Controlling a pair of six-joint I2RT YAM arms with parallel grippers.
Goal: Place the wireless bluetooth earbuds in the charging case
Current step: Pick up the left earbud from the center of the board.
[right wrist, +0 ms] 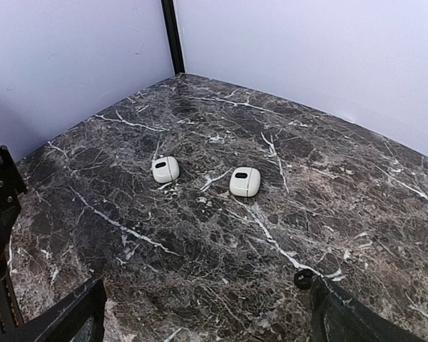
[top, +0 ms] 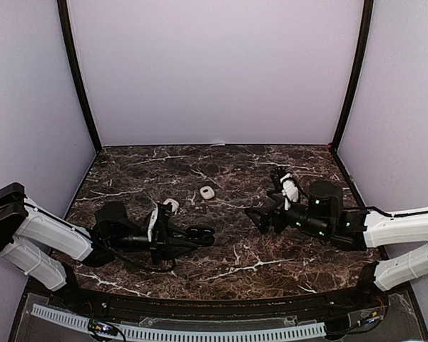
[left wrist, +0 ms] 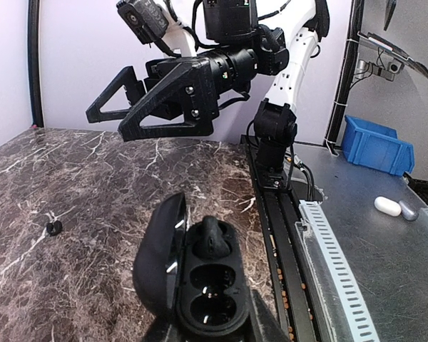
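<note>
While your left gripper [left wrist: 210, 324] holds the open black plastic case [left wrist: 200, 274], one black earbud [left wrist: 212, 240] seated, the other earbud [left wrist: 53, 227] awaits your wide-open right gripper [right wrist: 207, 324].

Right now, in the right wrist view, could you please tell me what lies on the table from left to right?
First white case → second white case → small black earbud.

The table [top: 271, 263] is dark brown marble veined white. Two cases [right wrist: 165, 169] [right wrist: 245, 182] are white, each with a dark oval mark. The third case [left wrist: 192, 278] is black, as is a bud [left wrist: 53, 227]. The walls [top: 214, 71] are pale lilac; the bin [left wrist: 376, 144] is blue.
</note>
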